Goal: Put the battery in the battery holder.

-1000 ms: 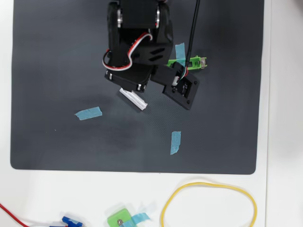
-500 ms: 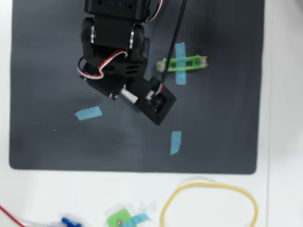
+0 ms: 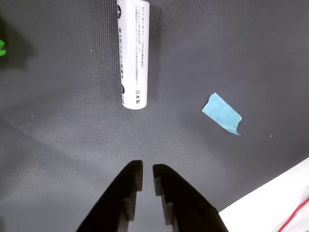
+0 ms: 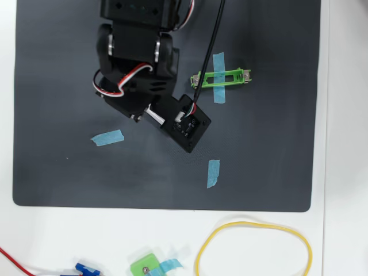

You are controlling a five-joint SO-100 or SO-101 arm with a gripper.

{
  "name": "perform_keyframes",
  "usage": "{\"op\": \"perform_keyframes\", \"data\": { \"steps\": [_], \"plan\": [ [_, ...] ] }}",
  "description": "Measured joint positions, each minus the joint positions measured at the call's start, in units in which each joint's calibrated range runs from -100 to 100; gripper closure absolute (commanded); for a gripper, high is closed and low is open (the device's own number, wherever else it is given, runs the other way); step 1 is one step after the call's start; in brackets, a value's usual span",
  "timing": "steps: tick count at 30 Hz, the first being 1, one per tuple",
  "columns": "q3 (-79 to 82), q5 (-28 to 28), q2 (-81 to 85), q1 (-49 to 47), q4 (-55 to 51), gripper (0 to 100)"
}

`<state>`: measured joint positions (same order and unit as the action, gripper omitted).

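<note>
I'm working over a white counter with a dark mat covering most of it, its front edge running close to the counter's near side. The arm reaches down from the far edge and hides the middle-left of the mat in the overhead view. In the wrist view the fingers are nearly closed, only a thin slit between the tips, and they hold nothing. The battery lies flat on the mat just ahead of them, apart from the tips, its long axis roughly in line with my approach. The battery holder sits empty toward the far-right part of the mat, pinned by a blue tape strip.

I judge this the pick-up stage, not yet begun. Next I would need to spread the fingers, move forward and turn so they straddle the cell across its width.

Room is good: bare mat all round the battery, a blue tape scrap well to the right in the wrist view, another tape piece toward the front edge. The yellow loop lies off the mat, out of the way
</note>
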<state>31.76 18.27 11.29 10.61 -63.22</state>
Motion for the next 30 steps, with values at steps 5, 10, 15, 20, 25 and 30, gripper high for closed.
{"op": "perform_keyframes", "data": {
  "steps": [5,10,15,20,25,30],
  "plan": [
    [-2.7,4.1,-0.2,-0.4,-2.2,100],
    [-4.2,6.1,-0.2,-4.2,-3.4,100],
    [-4.4,8.9,-2.9,-7.6,-3.6,100],
    [-5.2,9.5,-8.1,-10.8,-3.6,100],
    [-7.9,9.5,-11.5,-11.2,-3.6,100],
    [-9.1,7.2,-11.7,-14.1,-3.6,100]
  ]
}}
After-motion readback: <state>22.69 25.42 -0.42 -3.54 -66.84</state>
